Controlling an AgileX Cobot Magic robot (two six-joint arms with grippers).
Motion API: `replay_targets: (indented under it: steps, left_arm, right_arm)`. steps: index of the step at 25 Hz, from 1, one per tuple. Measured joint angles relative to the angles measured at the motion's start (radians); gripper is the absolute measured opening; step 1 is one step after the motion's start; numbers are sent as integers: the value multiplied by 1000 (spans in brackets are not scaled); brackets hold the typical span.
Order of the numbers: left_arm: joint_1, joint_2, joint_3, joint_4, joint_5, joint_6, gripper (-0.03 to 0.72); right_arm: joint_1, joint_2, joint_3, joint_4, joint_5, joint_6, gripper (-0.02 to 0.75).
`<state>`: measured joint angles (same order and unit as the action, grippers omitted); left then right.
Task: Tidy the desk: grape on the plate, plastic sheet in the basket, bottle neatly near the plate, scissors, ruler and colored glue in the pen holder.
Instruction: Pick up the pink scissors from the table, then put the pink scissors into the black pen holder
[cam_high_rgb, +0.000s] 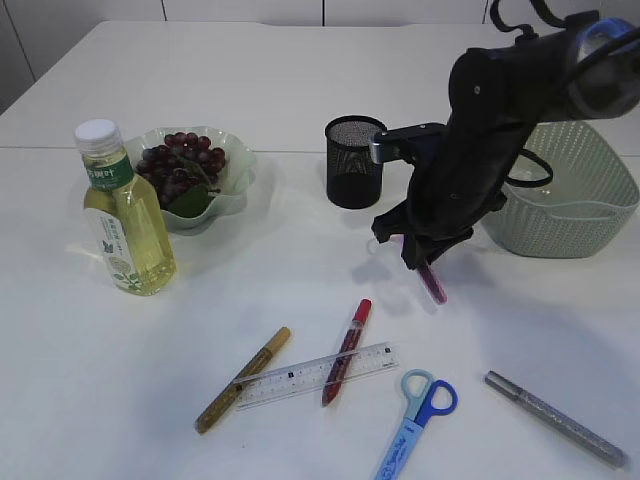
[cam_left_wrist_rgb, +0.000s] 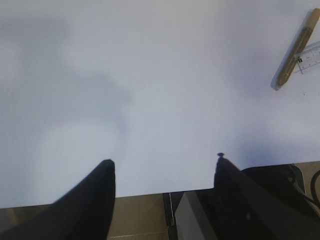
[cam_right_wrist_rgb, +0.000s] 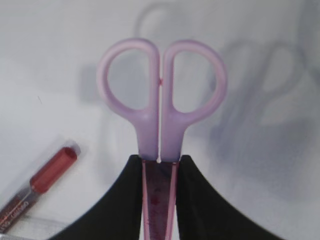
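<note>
My right gripper (cam_high_rgb: 425, 262) (cam_right_wrist_rgb: 159, 162) is shut on purple scissors (cam_right_wrist_rgb: 161, 100) at their pink blade sheath (cam_high_rgb: 435, 285). It holds them above the table, in front of the black mesh pen holder (cam_high_rgb: 354, 160). Blue scissors (cam_high_rgb: 420, 415), a clear ruler (cam_high_rgb: 315, 375) (cam_left_wrist_rgb: 311, 56), and red (cam_high_rgb: 346, 350) (cam_right_wrist_rgb: 40, 185), gold (cam_high_rgb: 243, 378) (cam_left_wrist_rgb: 295, 47) and silver (cam_high_rgb: 555, 418) glue pens lie near the front. Grapes (cam_high_rgb: 180, 165) sit on the plate (cam_high_rgb: 235, 175), with the bottle (cam_high_rgb: 125, 215) upright beside it. My left gripper (cam_left_wrist_rgb: 162, 162) is open and empty over the table's front edge. The plastic sheet is out of view.
The green basket (cam_high_rgb: 570, 195) stands at the right, behind my right arm. The red glue pen lies across the ruler. The table's near edge (cam_left_wrist_rgb: 150, 192) runs just under the left fingers.
</note>
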<state>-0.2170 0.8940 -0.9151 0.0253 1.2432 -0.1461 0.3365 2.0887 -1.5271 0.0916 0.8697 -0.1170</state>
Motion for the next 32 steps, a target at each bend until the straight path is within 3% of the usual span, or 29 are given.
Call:
replay_targets:
  steps: [5, 9, 24, 32]
  left_arm:
    - [0, 0, 0, 0, 0, 0, 449]
    - [0, 0, 0, 0, 0, 0, 447]
    - [0, 0, 0, 0, 0, 0, 443]
    - [0, 0, 0, 0, 1, 0, 443]
  right_arm:
    - [0, -102, 137, 1, -273, 0, 147]
    - [0, -130, 162, 1, -397, 0, 147]
    - [59, -132, 165, 1, -709, -8, 146]
    - [59, -132, 79, -32, -851, -14, 146]
